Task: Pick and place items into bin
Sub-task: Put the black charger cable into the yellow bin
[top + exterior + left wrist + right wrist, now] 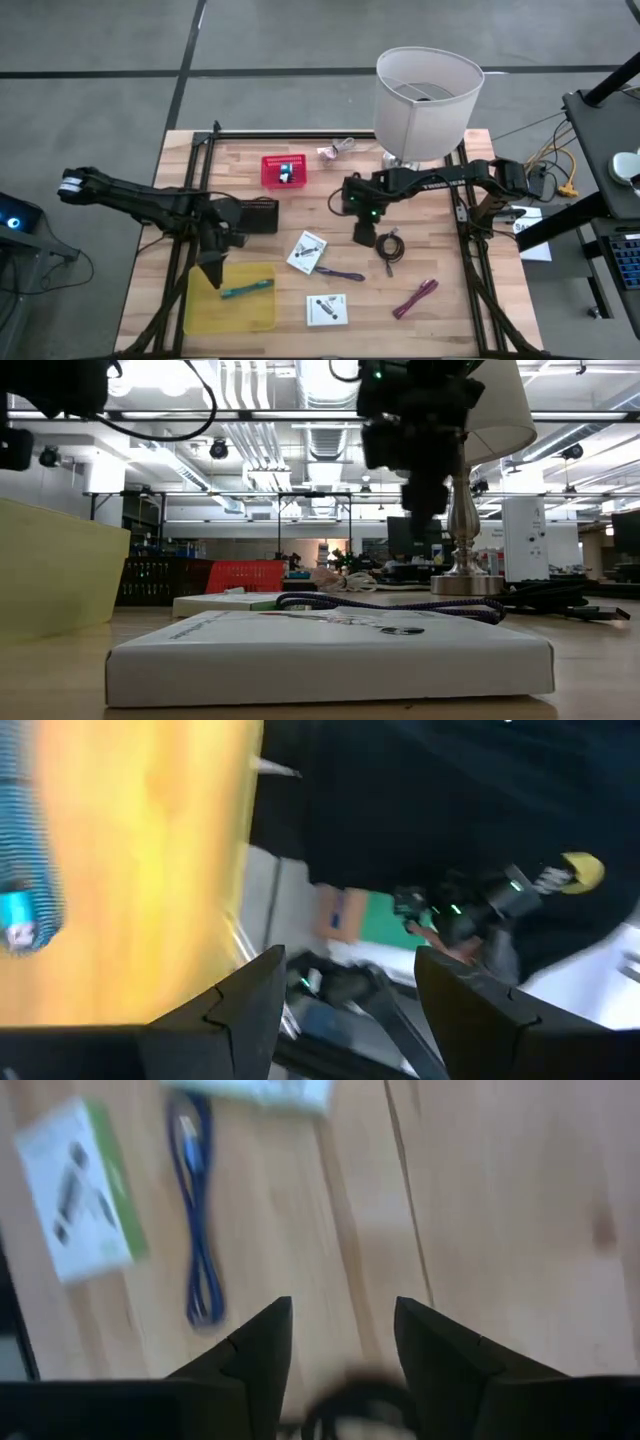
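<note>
A: How far along are we? Taking the biggest things first, the yellow bin sits just under the left claw, and we count only one thing inside it, the teal cable.

B: Agreed, so most of the job is left. The left claw stands open with nothing between its fingers, right at the bin's edge; we judge it has no load.

A: And the right claw? Its fingers are parted over bare tabletop and hold nothing. The black coiled cable lies just beside it, nearly under it.

B: Still out on the tabletop, then: two white printed cards, one near the right claw on the bin's side, the other farther toward the front edge. The purple cord runs between them, and the magenta cord lies on the far side of the cable from the bin.

A: There is also a small red basket with something in it, well behind both claws. We cannot tell whether that counts.

B: Any writing? The cards carry small dark print and a green edge, but we cannot read a word. The white letters on the right arm are too small as well.
</note>
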